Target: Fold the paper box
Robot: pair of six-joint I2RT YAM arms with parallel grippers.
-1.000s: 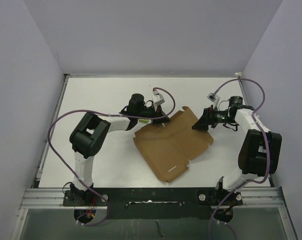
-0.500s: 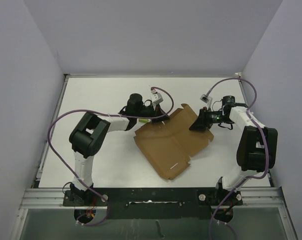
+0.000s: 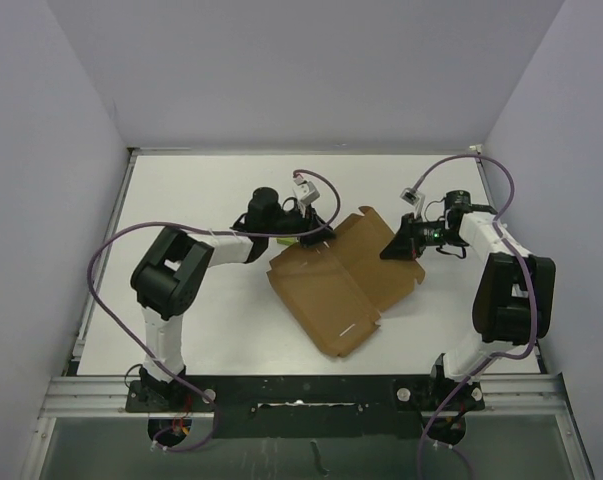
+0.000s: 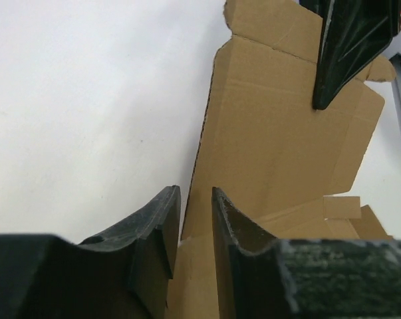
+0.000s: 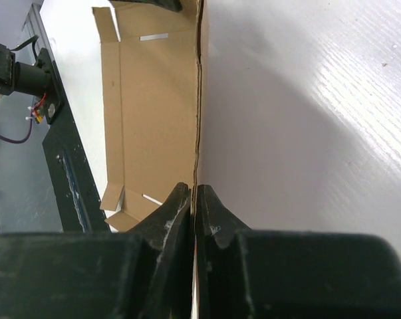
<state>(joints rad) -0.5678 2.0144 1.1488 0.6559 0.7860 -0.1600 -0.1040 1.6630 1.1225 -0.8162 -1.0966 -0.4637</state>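
R gripper (image 5: 193,194) clamped on paper box (image 3: 331,290) edge, L gripper (image 4: 195,203) fingers slightly apart around opposite edge; next prob. fold wall up.

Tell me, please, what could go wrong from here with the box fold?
The right end effector pinches only the thin edge of the paper box, so the card might slip out or crease in the wrong place. The left end effector stands slightly open, so the box could slide across the table.
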